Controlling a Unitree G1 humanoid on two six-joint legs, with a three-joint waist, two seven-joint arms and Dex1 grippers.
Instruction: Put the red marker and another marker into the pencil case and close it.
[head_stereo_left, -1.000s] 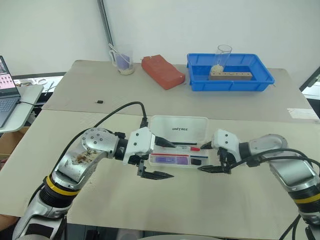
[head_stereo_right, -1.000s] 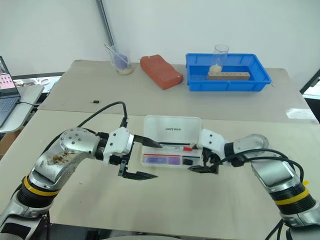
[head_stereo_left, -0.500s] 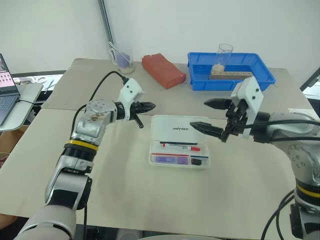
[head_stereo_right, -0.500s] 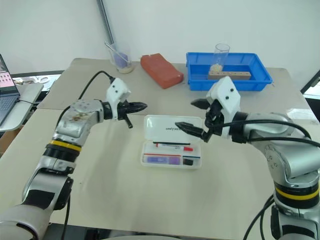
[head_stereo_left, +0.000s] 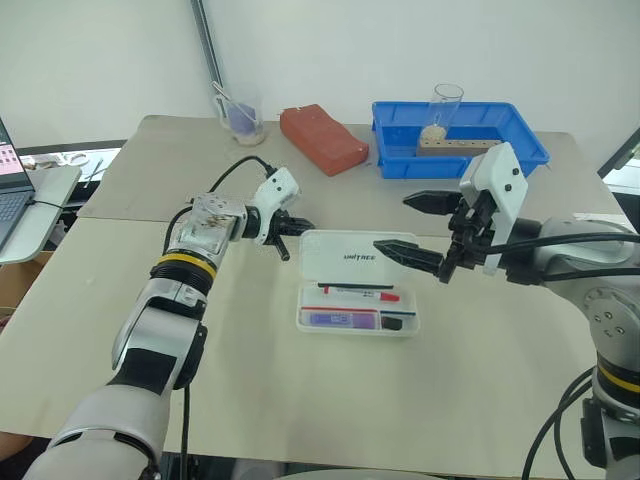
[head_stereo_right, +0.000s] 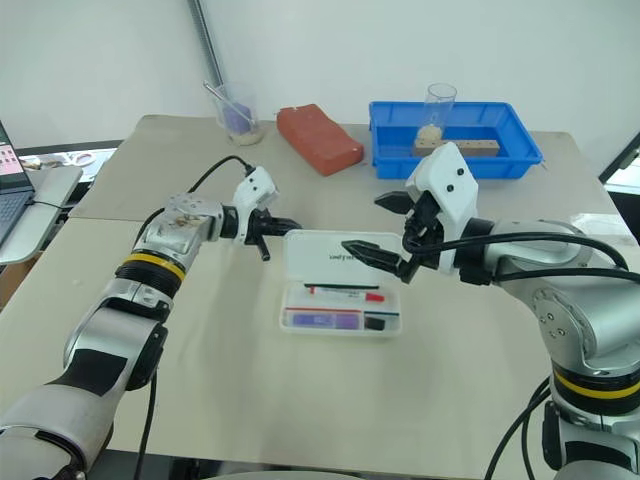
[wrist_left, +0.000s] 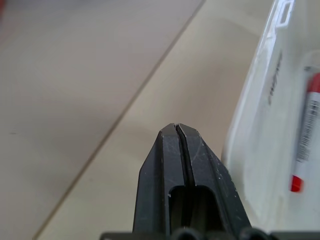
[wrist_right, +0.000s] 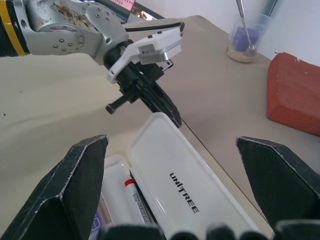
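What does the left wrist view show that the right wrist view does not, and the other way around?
Left wrist view alone: the left gripper seen from behind, its two black fingers pressed shut, tip beside the pencil case lid edge, and the red marker almost full length inside.

Right wrist view alone: the right gripper with its fingers spread wide open, the UNITREE lettering on the lid, a red brick-like block, a clear cup with something purple inside, and the purple marker.

Both share: the open pencil case, the red marker in it, the left gripper at the lid's end, and the beige table.

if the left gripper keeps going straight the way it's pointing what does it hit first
Most likely the open lid of the pencil case: the shut left gripper points at its near corner, close by. Depth is unclear, so it may just skim past.
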